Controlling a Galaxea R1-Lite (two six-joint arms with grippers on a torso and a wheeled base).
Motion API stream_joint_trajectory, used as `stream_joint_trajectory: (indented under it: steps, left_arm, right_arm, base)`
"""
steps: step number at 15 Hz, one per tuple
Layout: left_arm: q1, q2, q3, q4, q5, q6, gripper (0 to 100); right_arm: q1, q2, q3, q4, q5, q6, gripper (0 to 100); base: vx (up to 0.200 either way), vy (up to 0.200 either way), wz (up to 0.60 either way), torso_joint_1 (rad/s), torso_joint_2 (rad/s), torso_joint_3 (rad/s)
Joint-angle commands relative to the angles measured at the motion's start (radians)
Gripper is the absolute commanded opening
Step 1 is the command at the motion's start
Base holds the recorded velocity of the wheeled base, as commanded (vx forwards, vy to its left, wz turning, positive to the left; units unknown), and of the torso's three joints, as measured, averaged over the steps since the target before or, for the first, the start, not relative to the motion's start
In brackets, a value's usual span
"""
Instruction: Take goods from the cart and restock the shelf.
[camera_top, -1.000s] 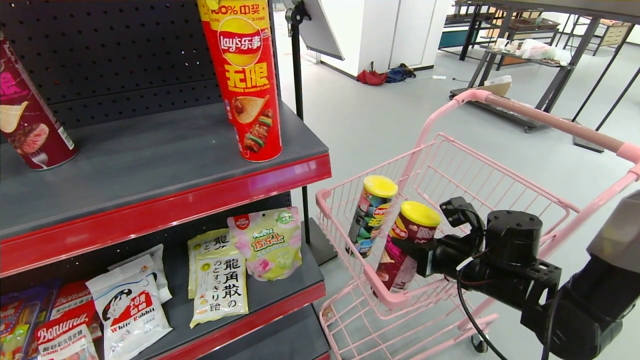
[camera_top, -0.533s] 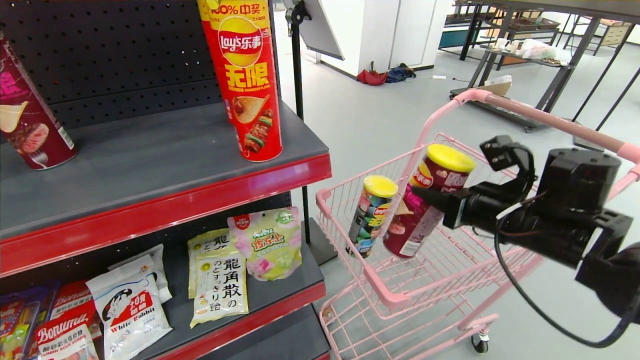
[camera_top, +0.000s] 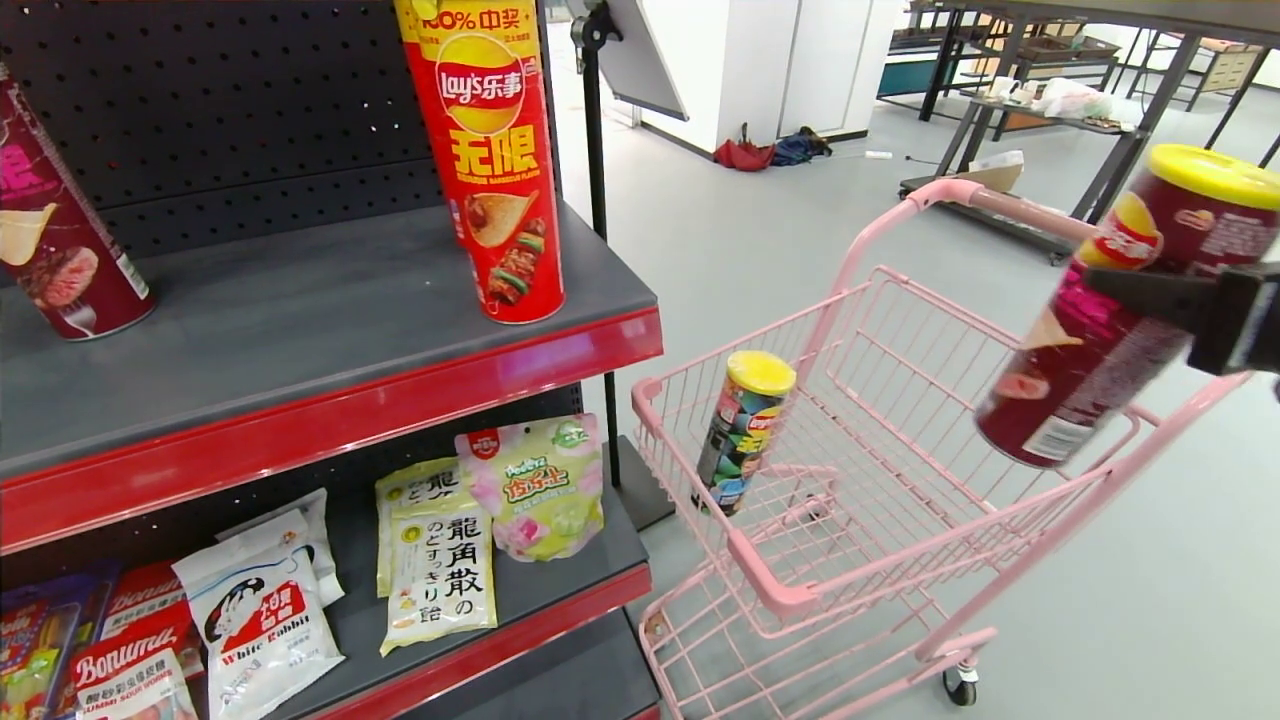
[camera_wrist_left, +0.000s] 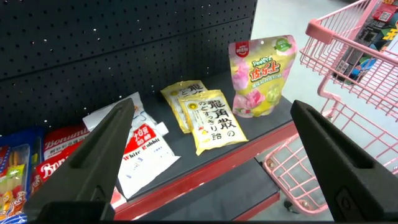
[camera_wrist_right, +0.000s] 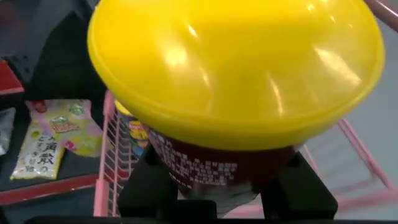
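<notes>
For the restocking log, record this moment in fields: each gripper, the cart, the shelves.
Right gripper: shut on a dark red can with yellow lid, tilted, in the air over the cart
Left gripper: open, facing snack bags on the lower shelf
Cart: one colourful can, tilted against its wall
Upper shelf: tall red can at front edge, another dark can at left
</notes>
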Motion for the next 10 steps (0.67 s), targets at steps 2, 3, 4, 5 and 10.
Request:
stream_joint_trajectory:
  steps: [2, 3, 4, 5, 10]
  left_arm:
    - [-0.001, 0.001, 0.0, 0.0, 0.0, -0.001, 100]
    - [0.0, 0.001, 0.0, 0.0, 0.0, -0.001, 100]
    - [0.0, 0.001, 0.0, 0.0, 0.0, -0.001, 100]
    - [0.0, 0.001, 0.0, 0.0, 0.0, -0.001, 100]
    - [0.0, 0.001, 0.0, 0.0, 0.0, 0.001, 100]
  right_arm:
    - [-0.145, -0.336, 0.174, 0.211, -0.019, -0.017, 0]
    - [-0.151, -0.377, 0.212, 0.234, -0.023, -0.028, 0]
    - [-0.156, -0.411, 0.24, 0.239, -0.023, -0.049, 0]
    - [-0.157, -0.437, 0.261, 0.239, -0.023, -0.054, 0]
    - [-0.162, -0.488, 0.297, 0.24, -0.022, -0.057, 0]
  base:
    - [0.0, 0.0, 0.0, 0.0, 0.0, 0.0]
    - [0.0, 0.0, 0.0, 0.0, 0.0, 0.0]
    - [0.0, 0.0, 0.0, 0.0, 0.0, 0.0]
    - [0.0, 0.0, 0.0, 0.0, 0.0, 0.0]
    - [0.0, 0.0, 0.0, 0.033, -0.12, -0.082]
